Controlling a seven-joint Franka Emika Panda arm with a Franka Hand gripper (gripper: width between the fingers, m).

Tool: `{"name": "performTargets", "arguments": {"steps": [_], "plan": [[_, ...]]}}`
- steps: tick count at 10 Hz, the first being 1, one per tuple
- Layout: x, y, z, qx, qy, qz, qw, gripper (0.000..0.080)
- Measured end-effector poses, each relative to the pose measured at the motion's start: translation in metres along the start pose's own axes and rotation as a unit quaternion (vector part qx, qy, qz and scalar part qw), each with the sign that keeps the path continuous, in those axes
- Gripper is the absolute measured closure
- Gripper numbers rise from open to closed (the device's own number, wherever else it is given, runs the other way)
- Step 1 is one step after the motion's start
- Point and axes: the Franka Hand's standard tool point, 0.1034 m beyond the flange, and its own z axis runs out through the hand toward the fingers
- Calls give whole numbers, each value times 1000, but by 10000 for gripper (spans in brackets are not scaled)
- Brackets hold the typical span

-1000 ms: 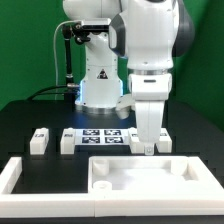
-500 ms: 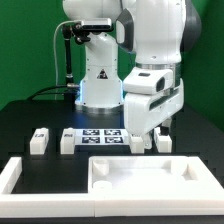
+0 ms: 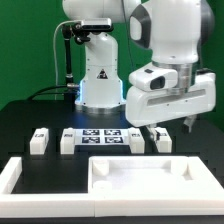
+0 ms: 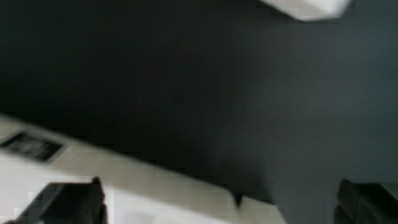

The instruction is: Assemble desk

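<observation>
Hand (image 3: 188, 123) low above the counter (image 3: 30, 115), wrist lying over on its side, touching none of the parts. Wide open, going by the wrist view: dark fingertips (image 4: 68, 200) far apart with a tagged white surface showing between them, but nothing held.

Desk top (image 3: 150, 178) flat on the counter below the hand and nearer the camera, hollow side up with its rim showing. Likely turned that way so legs can be set into its underside.

Nearest leg (image 3: 160, 140) almost under the hand, standing on the counter, with a second leg (image 3: 137, 140) just beside it. Farther from the hand, past the marker board (image 3: 100, 135), a third leg (image 3: 68, 141) and a fourth leg (image 3: 38, 140). All four apart from the desk top and none fitted, so the assembly looks barely begun. Set out in a spaced row, presumably to leave room for open fingers around each one.

Border frame (image 3: 18, 175) farthest from the hand, beside the desk top's far end.

In the wrist view, a white corner (image 4: 311, 8) and a tagged white surface (image 4: 36, 150) at the edges of the picture. Cannot tell which parts these are.
</observation>
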Motion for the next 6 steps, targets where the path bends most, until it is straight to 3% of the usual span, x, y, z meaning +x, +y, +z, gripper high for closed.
{"name": "performTargets", "arguments": {"steps": [3,4,6], "plan": [[-5,-2,1,2,-22,9,1000,151],[-19,-5,5,3,-72,35,997,151],[-25,-8,7,8,-172,72,982,151]]}}
